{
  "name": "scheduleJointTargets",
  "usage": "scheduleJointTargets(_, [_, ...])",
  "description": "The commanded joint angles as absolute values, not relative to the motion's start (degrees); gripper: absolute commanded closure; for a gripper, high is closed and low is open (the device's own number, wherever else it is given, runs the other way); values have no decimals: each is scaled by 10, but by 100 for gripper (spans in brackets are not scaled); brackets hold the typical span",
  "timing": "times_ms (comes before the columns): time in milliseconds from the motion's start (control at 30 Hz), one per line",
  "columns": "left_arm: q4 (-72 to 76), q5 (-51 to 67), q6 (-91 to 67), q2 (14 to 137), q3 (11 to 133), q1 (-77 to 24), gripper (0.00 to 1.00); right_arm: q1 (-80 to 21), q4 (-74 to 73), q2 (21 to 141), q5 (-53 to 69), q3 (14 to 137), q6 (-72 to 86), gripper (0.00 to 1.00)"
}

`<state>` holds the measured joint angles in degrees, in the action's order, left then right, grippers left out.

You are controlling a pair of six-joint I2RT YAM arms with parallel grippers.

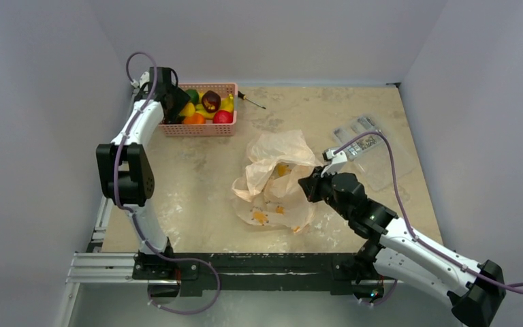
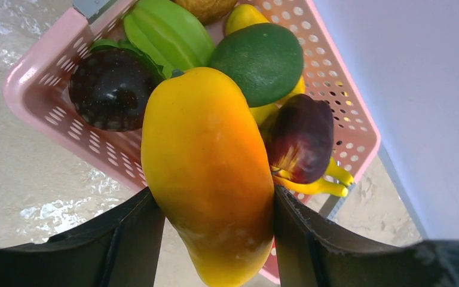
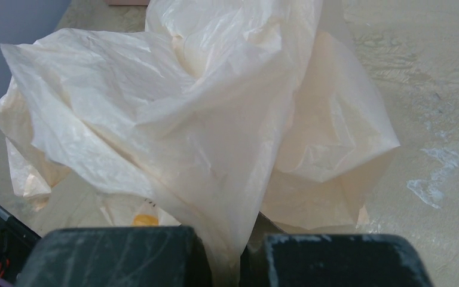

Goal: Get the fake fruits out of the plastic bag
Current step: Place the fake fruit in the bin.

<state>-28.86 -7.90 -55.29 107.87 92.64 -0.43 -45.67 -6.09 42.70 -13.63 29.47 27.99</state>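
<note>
While the left jaws clamp a mango [image 2: 209,179] by its sides, long axis pointing out from them, it hangs over the left end of the basket [image 2: 36,78], above the fruits [image 2: 257,60] lying inside. Letting go looks next; walls stand close behind and left of the basket, leaving little room. Well right of the basket, toward the arms, the right jaws pinch the bag [image 3: 185,119] on the table [image 1: 197,197]; whether fruit remains inside cannot be told.

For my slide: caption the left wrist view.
Left gripper holds a yellow-orange mango at the pink fruit-filled basket.
</note>
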Motion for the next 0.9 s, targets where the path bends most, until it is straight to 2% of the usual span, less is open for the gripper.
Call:
scheduleJointTargets(0, [-335,-90,-595,1112,979,0,100,-454,-38,424,-155,288,270,100])
scheduleJointTargets(200, [-365,-74,-606,1154,1020,0,80,-454,-45,414,-158,289,273,100])
scheduleJointTargets(333, [-371,-72,-611,1170,1026,11,61,-455,-49,406,-162,287,276,100])
scheduleJointTargets(433, [-392,-60,-608,1185,1046,19,37,-454,-53,405,-160,289,278,100])
scheduleJointTargets(500, [-396,-59,-602,1184,1053,19,10,-454,-56,403,-161,289,280,100])
scheduleJointTargets(533, [-395,-57,-597,1180,1053,19,3,-454,-57,402,-161,289,281,100])
scheduleJointTargets(567, [-393,-52,-591,1174,1053,19,0,-454,-57,403,-159,290,282,100])
scheduleJointTargets(733, [-399,-23,-567,1124,1031,19,0,-454,-60,410,-156,295,292,100])
scheduleJointTargets(867, [-342,45,-556,1032,923,19,3,-455,-72,429,-158,304,308,100])
